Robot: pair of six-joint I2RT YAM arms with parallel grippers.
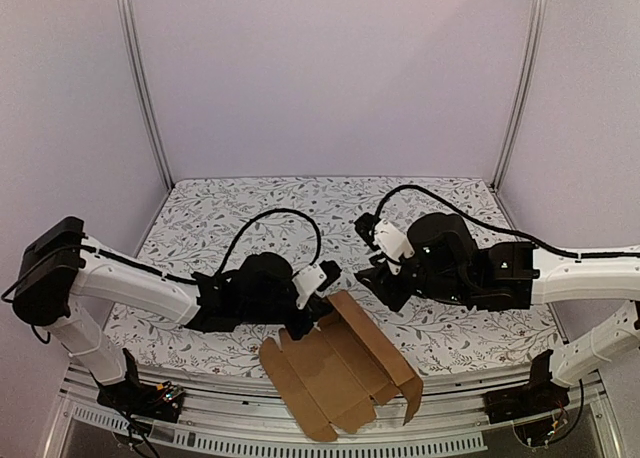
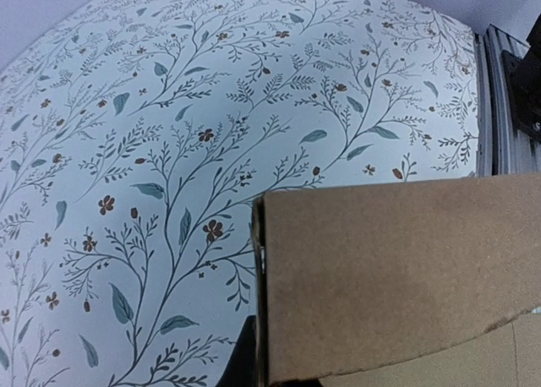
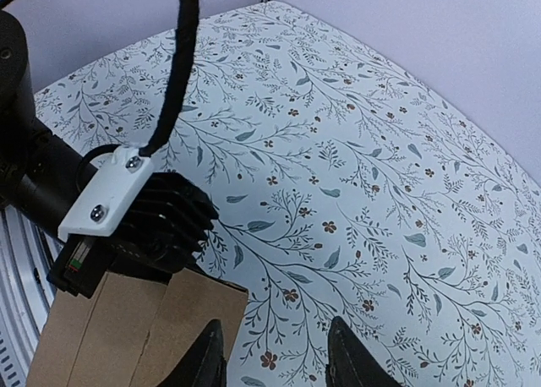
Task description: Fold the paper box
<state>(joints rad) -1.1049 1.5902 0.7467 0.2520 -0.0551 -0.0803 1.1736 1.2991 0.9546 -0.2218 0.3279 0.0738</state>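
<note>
Room: pale walls [image 1: 330, 68], metal posts [image 1: 140, 78] | Surface: table under flowered cloth [image 1: 300, 198] | Box: paper box [image 1: 340, 373], partly folded, overhanging the near edge | My left gripper [image 1: 313, 316]: pinched on its far flap | My right gripper [image 3: 275, 366]: fingers apart, empty, just beside that flap | In the way: left arm's black cable [image 3: 173, 66] crosses my right wrist view

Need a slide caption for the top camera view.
Left claw pinches the part-folded paper box at the table's near edge; right claw hovers open close by.
</note>
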